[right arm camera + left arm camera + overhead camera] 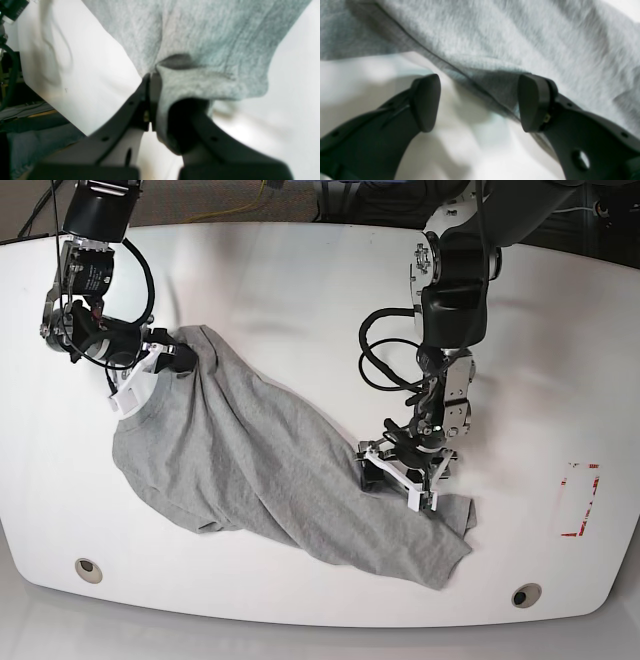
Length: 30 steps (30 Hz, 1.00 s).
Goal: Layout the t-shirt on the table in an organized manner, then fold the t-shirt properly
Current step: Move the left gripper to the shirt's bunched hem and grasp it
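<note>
The heather-grey t-shirt (260,460) lies crumpled in a diagonal band across the white table (300,280), from upper left to lower right. My right gripper (180,358) is at the shirt's upper-left end. The right wrist view shows that gripper (153,77) shut on a bunched fold of the t-shirt (200,37). My left gripper (400,480) hovers over the shirt's right edge near its lower end. In the left wrist view it (480,102) stands open, with the hem of the t-shirt (495,37) running between the two pads and nothing pinched.
Two round grey grommets (88,568) (526,594) sit near the table's front edge. A red dashed rectangle (580,500) is marked at the right. Dark cables and floor clutter (15,112) show past the table's edge in the right wrist view.
</note>
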Tool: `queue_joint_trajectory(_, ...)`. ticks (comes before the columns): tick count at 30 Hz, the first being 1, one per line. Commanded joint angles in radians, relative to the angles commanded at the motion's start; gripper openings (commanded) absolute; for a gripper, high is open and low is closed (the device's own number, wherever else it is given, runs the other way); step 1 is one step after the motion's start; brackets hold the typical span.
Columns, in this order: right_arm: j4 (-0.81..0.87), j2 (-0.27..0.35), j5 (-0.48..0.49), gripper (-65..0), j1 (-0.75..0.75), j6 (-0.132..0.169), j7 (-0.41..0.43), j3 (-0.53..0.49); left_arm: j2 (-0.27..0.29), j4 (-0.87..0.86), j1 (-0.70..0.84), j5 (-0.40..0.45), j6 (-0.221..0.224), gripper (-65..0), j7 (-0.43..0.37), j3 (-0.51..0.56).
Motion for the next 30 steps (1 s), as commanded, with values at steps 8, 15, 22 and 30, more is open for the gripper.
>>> queue_joint_trajectory(8,0.0,0.0,0.0,-64.9,0.0,0.0,0.002,0.002,0.0,-0.037,-0.023,-0.041,0.0,-20.4,0.0,0.029)
queue_joint_trajectory(15,0.0,0.0,0.0,-64.9,0.0,0.0,0.002,0.002,0.0,-0.038,-0.025,-0.043,0.0,-46.4,0.0,0.086)
queue_joint_trajectory(22,0.0,0.0,0.0,-64.9,0.0,0.0,0.002,0.003,0.0,-0.054,-0.046,-0.043,-0.002,-52.3,0.002,0.086)
queue_joint_trajectory(30,0.0,0.0,0.0,-64.9,0.0,0.0,0.002,0.003,0.0,-0.048,-0.044,-0.044,-0.058,-61.9,0.003,0.081)
